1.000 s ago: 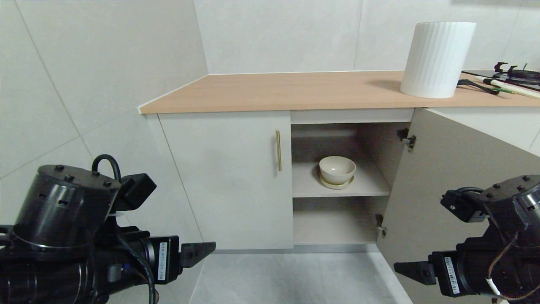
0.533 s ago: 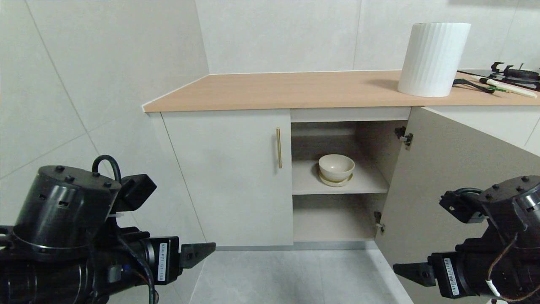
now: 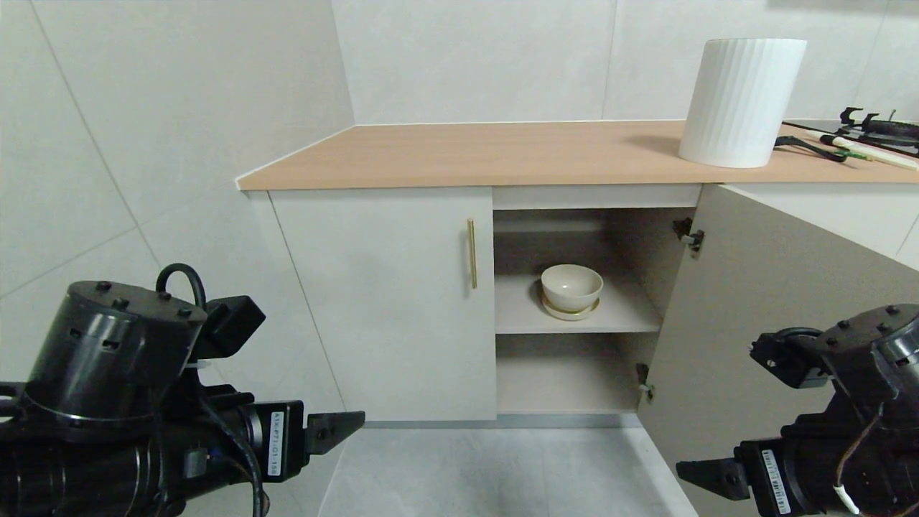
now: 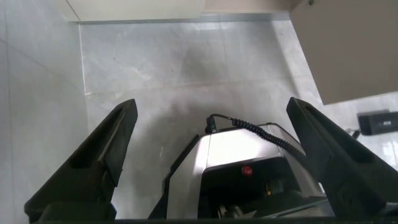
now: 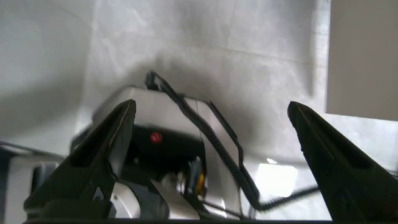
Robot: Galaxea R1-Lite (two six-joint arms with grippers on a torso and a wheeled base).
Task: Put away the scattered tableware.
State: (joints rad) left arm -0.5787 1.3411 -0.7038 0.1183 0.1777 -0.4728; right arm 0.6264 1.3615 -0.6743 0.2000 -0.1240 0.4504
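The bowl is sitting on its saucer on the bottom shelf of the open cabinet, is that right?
Not quite. The bowl does sit on its saucer in the open cabinet, but on the upper shelf, not the bottom one. The head view shows it.

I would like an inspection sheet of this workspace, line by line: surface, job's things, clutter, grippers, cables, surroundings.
Surface: wooden counter above a cabinet.
Job's things: bowl on a plate, on the upper shelf; right door open.
Clutter: white ribbed canister and dark utensils at the counter's right end.
Grippers: left gripper and right gripper both open, holding nothing, low before the cabinet.
Cables: black cable loop on the left arm, apart from the cabinet.
Surroundings: tiled walls, grey floor; left door shut.
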